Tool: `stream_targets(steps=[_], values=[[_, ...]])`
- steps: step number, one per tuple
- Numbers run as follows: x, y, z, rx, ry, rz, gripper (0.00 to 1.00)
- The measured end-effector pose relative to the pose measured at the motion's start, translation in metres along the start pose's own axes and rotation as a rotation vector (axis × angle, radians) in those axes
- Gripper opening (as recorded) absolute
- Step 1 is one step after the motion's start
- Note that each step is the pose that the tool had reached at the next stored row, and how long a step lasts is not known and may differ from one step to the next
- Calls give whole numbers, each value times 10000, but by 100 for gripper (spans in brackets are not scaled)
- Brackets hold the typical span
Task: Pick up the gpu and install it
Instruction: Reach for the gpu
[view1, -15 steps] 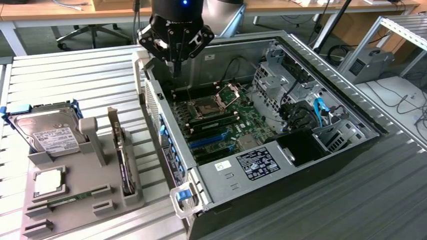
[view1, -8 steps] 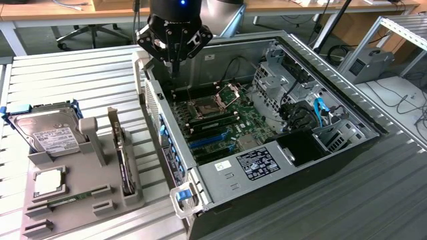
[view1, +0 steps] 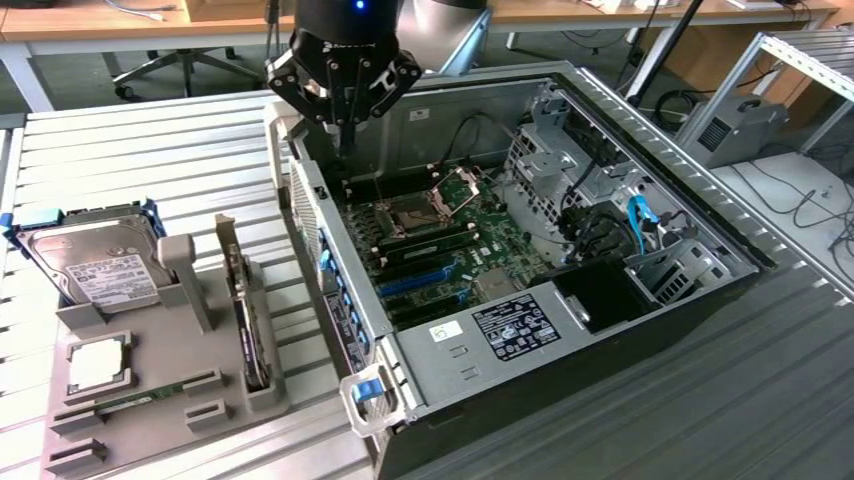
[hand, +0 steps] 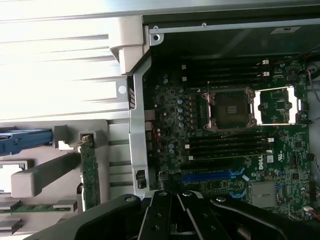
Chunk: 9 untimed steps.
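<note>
Gripper (view1: 344, 140) closed on nothing; gpu (view1: 246, 312) sits in the gray holder (view1: 147, 430).
In the exterior view, the gpu stands on its edge at 7 o'clock from the gripper, its long side running 12 to 6.

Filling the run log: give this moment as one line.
gripper: shut, empty, above case | gpu: upright in grey holder, untouched
</note>
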<state>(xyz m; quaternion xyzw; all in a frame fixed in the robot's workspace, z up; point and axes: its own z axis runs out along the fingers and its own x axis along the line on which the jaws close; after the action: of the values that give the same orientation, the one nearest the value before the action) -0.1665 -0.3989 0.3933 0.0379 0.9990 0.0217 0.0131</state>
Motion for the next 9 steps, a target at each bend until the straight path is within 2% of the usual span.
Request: stream_targets(steps=[9], values=[[36, -3, -1, 0, 0, 0, 11]])
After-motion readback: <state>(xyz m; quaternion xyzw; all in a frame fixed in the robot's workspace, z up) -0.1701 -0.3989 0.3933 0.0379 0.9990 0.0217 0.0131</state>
